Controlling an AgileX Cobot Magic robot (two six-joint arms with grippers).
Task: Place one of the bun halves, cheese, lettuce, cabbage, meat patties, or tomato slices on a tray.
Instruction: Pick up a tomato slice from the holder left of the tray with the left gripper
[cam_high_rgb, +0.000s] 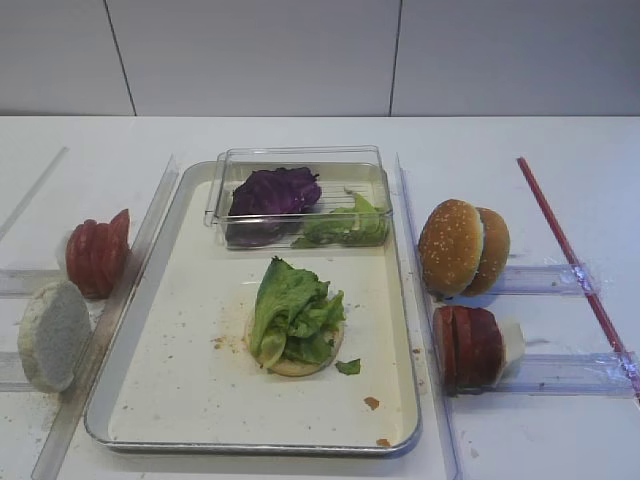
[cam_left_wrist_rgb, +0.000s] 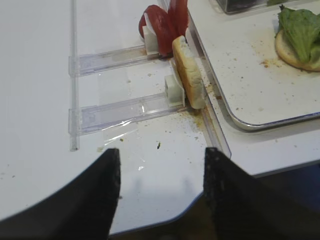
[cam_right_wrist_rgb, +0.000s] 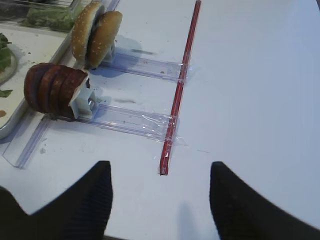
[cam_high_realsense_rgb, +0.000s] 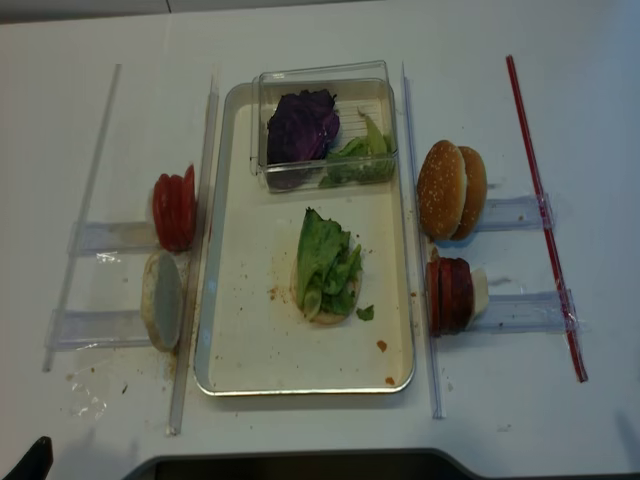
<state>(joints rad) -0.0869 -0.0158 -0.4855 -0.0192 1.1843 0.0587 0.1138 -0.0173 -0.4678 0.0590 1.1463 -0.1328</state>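
On the tray (cam_high_rgb: 250, 447) a pale bun half (cam_high_rgb: 300, 367) lies under lettuce (cam_high_rgb: 290, 310). Cabbage (cam_high_rgb: 272, 195) and more lettuce sit in a clear box (cam_high_rgb: 300, 160) at the tray's far end. Left of the tray stand tomato slices (cam_high_rgb: 97, 257) and a pale bun half (cam_left_wrist_rgb: 189, 72). To the right are sesame bun halves (cam_right_wrist_rgb: 95, 32) and meat patties (cam_right_wrist_rgb: 52, 90). Cheese is out of view. My left gripper (cam_left_wrist_rgb: 162, 150) hangs open and empty over the table's front edge, short of the bun half. My right gripper (cam_right_wrist_rgb: 160, 163) is open and empty, right of the patties.
Clear plastic rails (cam_left_wrist_rgb: 125, 107) hold the upright food on both sides of the tray. A red strip (cam_right_wrist_rgb: 177, 95) is taped along the right side, its near end just ahead of my right gripper. Crumbs speckle the tray floor and the table's left front.
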